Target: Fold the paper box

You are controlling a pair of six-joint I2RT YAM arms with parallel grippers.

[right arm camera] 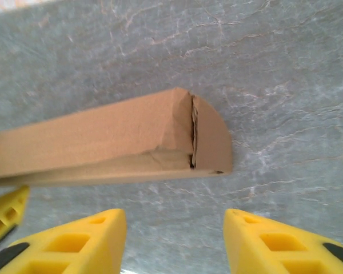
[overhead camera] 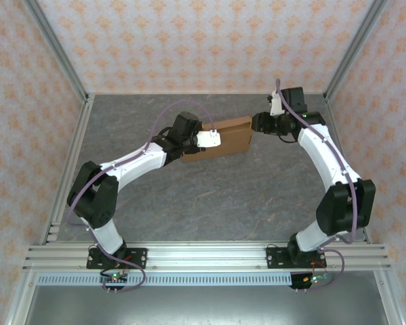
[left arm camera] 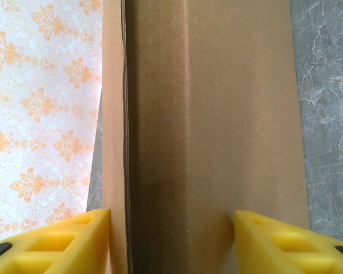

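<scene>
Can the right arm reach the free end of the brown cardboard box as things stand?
Probably yes: the right gripper is open and faces that end of the brown cardboard box, nothing between them; the left gripper grips the other end.

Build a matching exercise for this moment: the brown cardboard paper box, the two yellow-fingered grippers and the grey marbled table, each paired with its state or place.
Things
1. brown cardboard paper box
2. left gripper, yellow fingers
3. right gripper, yellow fingers
4. grey marbled table

States or places
A. open, nothing between its fingers
B. lies beneath the box and both arms
C. folded up, between the two grippers
D. closed on the box, one finger on each side

Pairs: 1-C, 2-D, 3-A, 4-B
</scene>
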